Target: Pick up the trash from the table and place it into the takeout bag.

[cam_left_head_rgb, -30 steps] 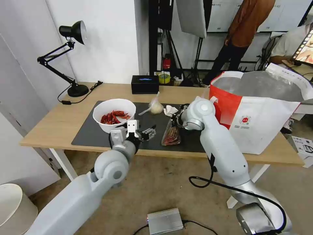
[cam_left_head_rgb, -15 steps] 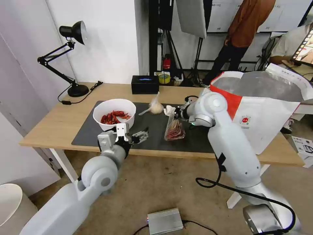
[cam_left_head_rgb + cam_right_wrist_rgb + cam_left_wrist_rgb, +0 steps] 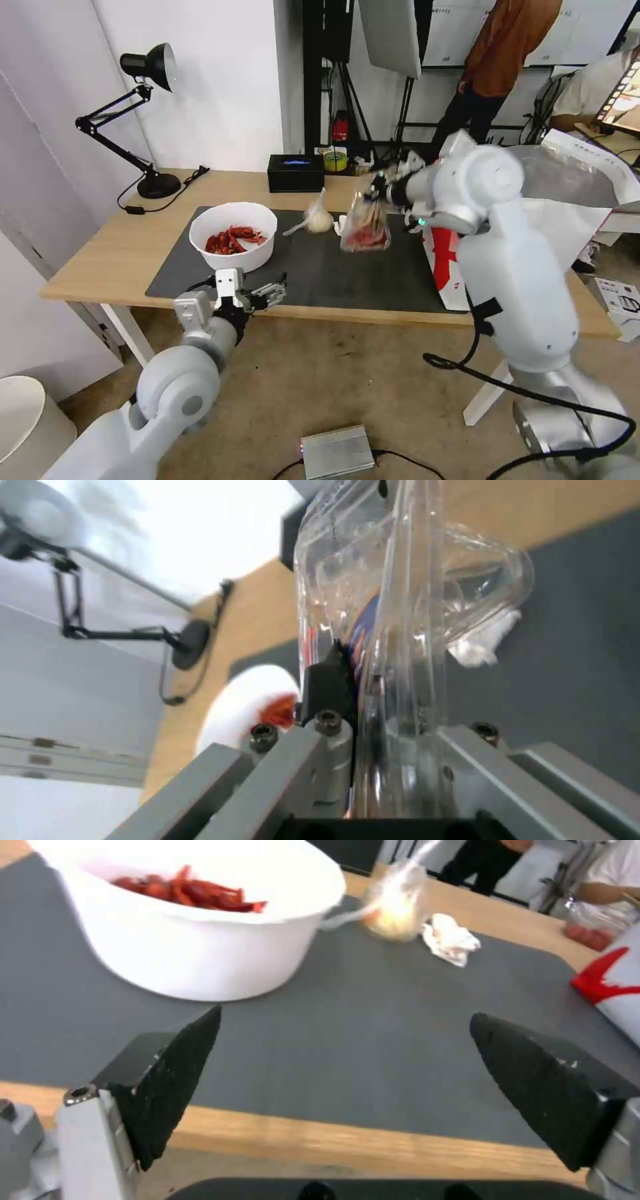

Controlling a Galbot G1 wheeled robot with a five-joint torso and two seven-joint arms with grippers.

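My right gripper [image 3: 381, 195] is shut on the clear clamshell box [image 3: 365, 228] with red scraps and holds it in the air above the dark mat [image 3: 320, 267], beside the takeout bag [image 3: 575, 179]. In the right wrist view the clamshell box [image 3: 400, 605] is pinched between the fingers [image 3: 327, 680]. The white bowl of red shells [image 3: 233, 233], the knotted clear bag [image 3: 319, 219] and the crumpled tissue [image 3: 339, 225] rest on the mat. My left gripper [image 3: 267, 293] hangs open at the table's [image 3: 100, 253] front edge, short of the bowl [image 3: 200, 915].
A black desk lamp [image 3: 143, 120] stands at the table's far left corner. A black rectangular box [image 3: 296, 172] sits at the back edge. On the floor lie a grey metal box [image 3: 337, 450] and a white bin [image 3: 27, 420].
The right arm has lifted the clamshell box off the mat and swung it up toward the takeout bag. The left gripper has drawn back toward the table's front edge.
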